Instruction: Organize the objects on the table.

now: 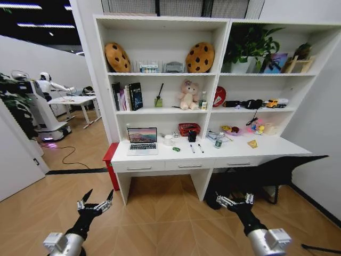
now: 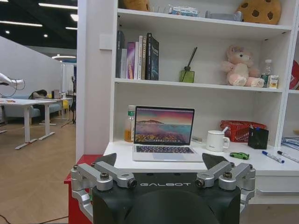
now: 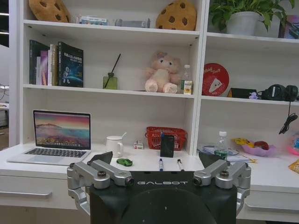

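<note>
The word GALBOT is printed in pale capitals on the black body of the left hand (image 2: 163,175) and the right hand (image 3: 159,173).

Desk (image 1: 277,148) showing smooth white laminate; laptop (image 1: 142,142) looking matt silver metal; bear (image 3: 161,73) looking plush; floor (image 1: 160,224) showing glossy wood.

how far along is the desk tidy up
Nothing looks done yet. The laptop sits open, and the toy car, pens and bottle lie loose on the desk. Left gripper and right gripper are open, holding nothing, short of the desk.
</note>
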Robot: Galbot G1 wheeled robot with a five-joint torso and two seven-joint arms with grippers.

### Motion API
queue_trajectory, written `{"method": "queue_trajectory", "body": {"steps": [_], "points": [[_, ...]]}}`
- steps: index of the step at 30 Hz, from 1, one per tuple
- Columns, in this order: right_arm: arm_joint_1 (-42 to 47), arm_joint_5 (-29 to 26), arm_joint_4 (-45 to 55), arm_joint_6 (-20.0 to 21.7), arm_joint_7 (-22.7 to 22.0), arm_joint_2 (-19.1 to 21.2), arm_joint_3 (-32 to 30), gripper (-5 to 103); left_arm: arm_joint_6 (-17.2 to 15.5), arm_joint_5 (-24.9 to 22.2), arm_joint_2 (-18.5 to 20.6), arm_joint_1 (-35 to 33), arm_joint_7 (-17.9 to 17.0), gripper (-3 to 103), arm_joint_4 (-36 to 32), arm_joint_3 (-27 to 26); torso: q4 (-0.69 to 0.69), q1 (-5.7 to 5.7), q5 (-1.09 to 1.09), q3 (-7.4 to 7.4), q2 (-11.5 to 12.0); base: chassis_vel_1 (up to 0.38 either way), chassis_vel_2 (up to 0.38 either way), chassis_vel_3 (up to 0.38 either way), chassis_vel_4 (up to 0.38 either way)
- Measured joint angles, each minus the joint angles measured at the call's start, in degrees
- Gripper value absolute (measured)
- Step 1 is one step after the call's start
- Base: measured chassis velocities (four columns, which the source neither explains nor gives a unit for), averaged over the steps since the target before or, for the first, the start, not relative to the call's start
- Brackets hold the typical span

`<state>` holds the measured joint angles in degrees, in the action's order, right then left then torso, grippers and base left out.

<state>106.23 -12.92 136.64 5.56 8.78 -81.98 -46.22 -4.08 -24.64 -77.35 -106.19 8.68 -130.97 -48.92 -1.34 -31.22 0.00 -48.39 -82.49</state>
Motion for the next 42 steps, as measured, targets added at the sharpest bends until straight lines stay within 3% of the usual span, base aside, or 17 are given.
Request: {"method": "queue_trajectory", "body": {"steps": [18, 26, 42], "points": [[-0.74, 1.96, -1.05, 0.15, 0.53, 0.34, 0.77, 100, -1.29, 2.93, -1.20, 1.23, -0.80, 100, 0.35, 0.94, 0.01, 0.04, -0.01, 0.02, -0.02, 0.044, -0.042, -0.040, 0.041], [-0.21, 2.08, -1.52, -0.43, 0.52, 0.30, 0.25, 100, -1.34, 3.56, -1.14, 1.18, 0.70, 100, 0.64, 0.70, 0.00, -0.02, 0.00, -0.01, 0.01, 0.003, -0.005, -0.011, 0.007], [-0.33, 2.09, -1.46, -0.26, 0.47, -0.17, 0.33, 100, 1.00, 5.28, -1.17, 1.62, 0.27, 100, 1.48, 1.00, 0.00, -0.01, 0.00, 0.00, 0.01, 0.002, 0.005, 0.006, 0.003]]}}
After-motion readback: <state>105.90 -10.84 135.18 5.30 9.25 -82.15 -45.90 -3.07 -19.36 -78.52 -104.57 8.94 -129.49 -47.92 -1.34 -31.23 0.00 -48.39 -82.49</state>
